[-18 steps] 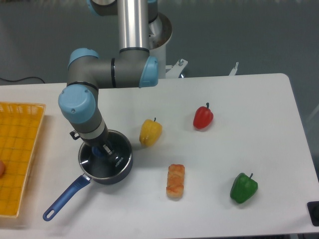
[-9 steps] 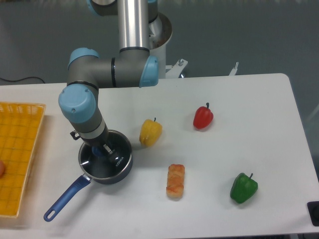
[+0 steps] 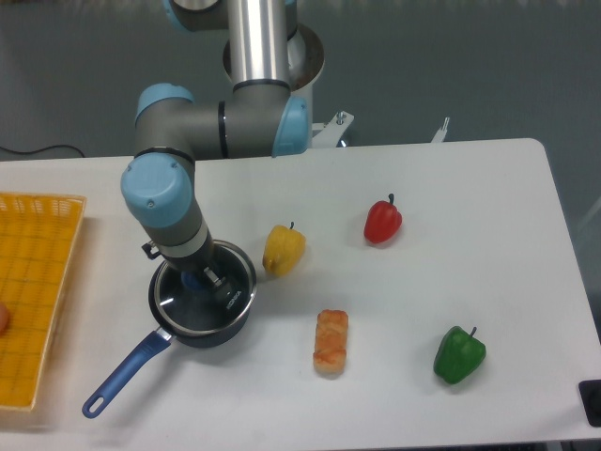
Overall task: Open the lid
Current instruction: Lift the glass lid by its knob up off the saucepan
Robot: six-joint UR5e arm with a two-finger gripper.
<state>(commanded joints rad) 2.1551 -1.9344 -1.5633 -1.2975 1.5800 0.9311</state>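
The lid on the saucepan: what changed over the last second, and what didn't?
The gripper, closed on the lid's blue knob, moved right and slightly up, taking the lid off-centre toward the saucepan's right rim. The saucepan, the yellow pepper, the red pepper and the green pepper stayed put.

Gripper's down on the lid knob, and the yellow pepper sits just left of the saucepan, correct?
Not quite: in the camera view the yellow pepper sits just right of the saucepan, not left. The gripper is indeed down at the knob of the lid.

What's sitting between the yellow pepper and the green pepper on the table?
The orange fried-looking snack lies roughly between the yellow pepper and the green pepper, a little below that line, in the fixed camera view.
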